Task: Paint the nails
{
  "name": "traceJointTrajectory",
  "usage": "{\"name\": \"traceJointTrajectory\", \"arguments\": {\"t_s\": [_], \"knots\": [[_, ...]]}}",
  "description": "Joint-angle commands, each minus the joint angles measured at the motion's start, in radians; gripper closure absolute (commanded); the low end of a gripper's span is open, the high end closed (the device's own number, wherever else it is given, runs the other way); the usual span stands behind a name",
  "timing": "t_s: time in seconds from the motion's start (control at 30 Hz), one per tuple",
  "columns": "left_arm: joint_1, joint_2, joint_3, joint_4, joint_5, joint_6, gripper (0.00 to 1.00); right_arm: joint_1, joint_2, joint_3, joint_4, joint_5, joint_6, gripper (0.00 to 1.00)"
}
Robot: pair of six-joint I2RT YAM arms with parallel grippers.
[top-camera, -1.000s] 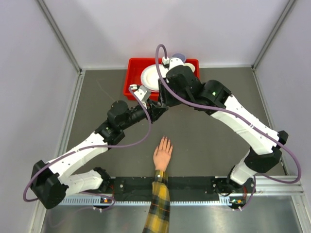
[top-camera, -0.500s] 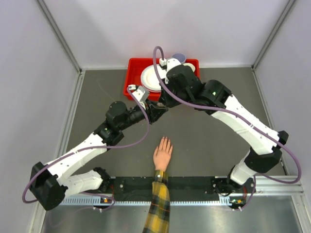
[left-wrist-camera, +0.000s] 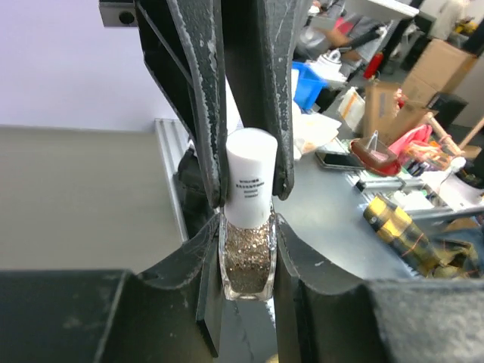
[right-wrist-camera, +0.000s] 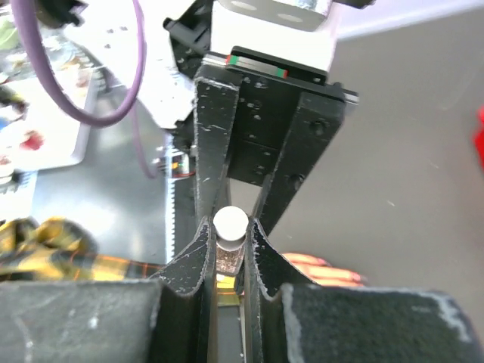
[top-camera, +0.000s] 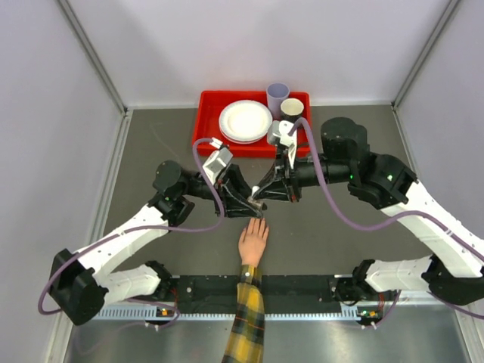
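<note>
A small clear bottle (left-wrist-camera: 246, 261) of gold glitter polish sits between the fingers of my left gripper (left-wrist-camera: 246, 249), which is shut on its glass body. My right gripper (right-wrist-camera: 229, 234) faces it and is shut on the bottle's white cap (right-wrist-camera: 230, 224). From above, the left gripper (top-camera: 248, 205) and the right gripper (top-camera: 265, 197) meet just beyond the fingertips of the peach hand (top-camera: 253, 243), which lies flat, palm down, with a yellow plaid sleeve (top-camera: 244, 325). The nails (top-camera: 259, 220) are tiny and show no detail. The hand's fingers (right-wrist-camera: 325, 271) lie just short of where the grippers meet.
A red tray (top-camera: 208, 121) at the back holds a white plate (top-camera: 245, 121), a lilac cup (top-camera: 277, 97) and a pale cup (top-camera: 291, 108). A black rail (top-camera: 302, 287) runs along the near edge. Grey walls close in both sides.
Both grippers have come away from the tray toward the hand, and the right arm has swung out to the right. The right gripper has shut on the cap.
</note>
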Motion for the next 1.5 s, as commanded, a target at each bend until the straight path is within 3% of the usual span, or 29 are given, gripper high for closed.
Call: {"name": "traceJointTrajectory", "arguments": {"t_s": [0.0,0.07,0.1,0.13,0.2,0.27,0.4,0.5,0.87,1.07,1.47], "knots": [[0.012,-0.068,0.110,-0.339,-0.057,0.293,1.00,-0.020,0.012,0.001,0.061,-0.130,-0.049,1.00],[0.012,-0.080,0.127,-0.496,-0.201,0.442,1.00,-0.017,0.000,0.002,0.073,-0.010,-0.011,1.00],[0.012,-0.088,0.147,-0.553,-0.293,0.487,1.00,-0.019,0.001,0.015,0.069,0.050,-0.003,0.78],[0.010,-0.094,0.149,-0.588,-0.371,0.518,1.00,-0.017,0.007,0.030,0.058,0.185,0.067,0.63],[0.010,-0.106,0.124,-0.595,-0.567,0.569,1.00,-0.017,0.039,0.085,0.017,0.419,0.139,0.50],[0.009,-0.108,0.104,-0.586,-0.743,0.577,1.00,-0.003,0.070,0.128,-0.026,0.596,0.286,0.48],[0.003,-0.099,0.086,-0.566,-0.844,0.581,1.00,0.091,0.166,0.258,-0.100,0.858,0.391,0.49],[-0.002,-0.105,0.069,-0.523,-0.898,0.558,1.00,0.133,0.255,0.372,-0.177,0.959,0.406,0.49],[-0.005,-0.126,0.052,-0.481,-0.952,0.460,1.00,0.153,0.334,0.389,-0.125,0.979,0.396,0.49],[-0.006,-0.125,0.052,-0.480,-0.947,0.446,1.00,0.153,0.351,0.377,-0.087,0.938,0.384,0.58],[-0.013,-0.122,0.061,-0.474,-0.932,0.428,1.00,0.153,0.368,0.348,-0.040,0.887,0.368,0.65]]}}
